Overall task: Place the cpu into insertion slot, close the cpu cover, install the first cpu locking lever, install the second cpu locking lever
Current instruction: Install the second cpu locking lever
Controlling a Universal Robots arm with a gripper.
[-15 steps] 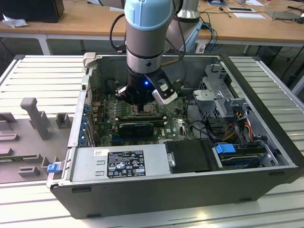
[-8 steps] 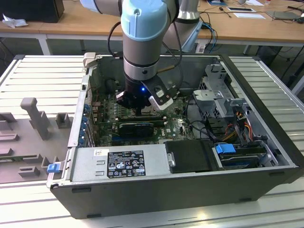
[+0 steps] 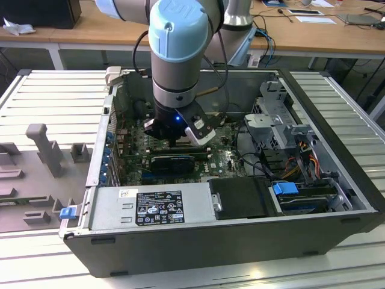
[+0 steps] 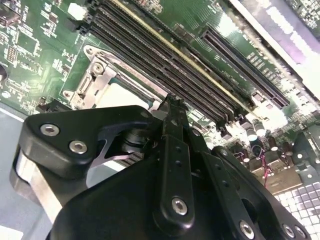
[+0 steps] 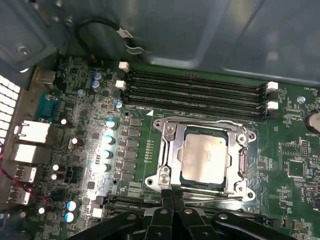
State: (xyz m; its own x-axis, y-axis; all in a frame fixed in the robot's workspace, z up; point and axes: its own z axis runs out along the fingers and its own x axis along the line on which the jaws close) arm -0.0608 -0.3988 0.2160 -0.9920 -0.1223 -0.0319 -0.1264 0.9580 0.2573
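The cpu (image 5: 202,157), a pale silvery square, lies in the insertion slot (image 5: 248,194) on the green motherboard. The cpu cover (image 5: 210,131) is folded flat over it, so the chip shows through the cover's window. A thin wire lever (image 5: 215,195) runs along the socket edge closest to my fingertips. My gripper (image 5: 173,194) is shut, its black fingers pressed together with nothing visible between them, right at that socket edge. In the second wrist view the gripper (image 4: 172,102) hangs just over the socket corner, beside the cpu (image 4: 120,95). In the exterior view the gripper (image 3: 174,139) is deep inside the open computer case.
Long black memory slots (image 5: 195,92) run just beyond the socket. Capacitors (image 5: 110,137) and rear ports (image 5: 35,132) sit to one side. The grey case wall (image 5: 200,35) and a black cable (image 5: 95,30) lie behind. A black card (image 3: 173,161), power supply (image 3: 150,208) and drive cage (image 3: 277,120) crowd the case.
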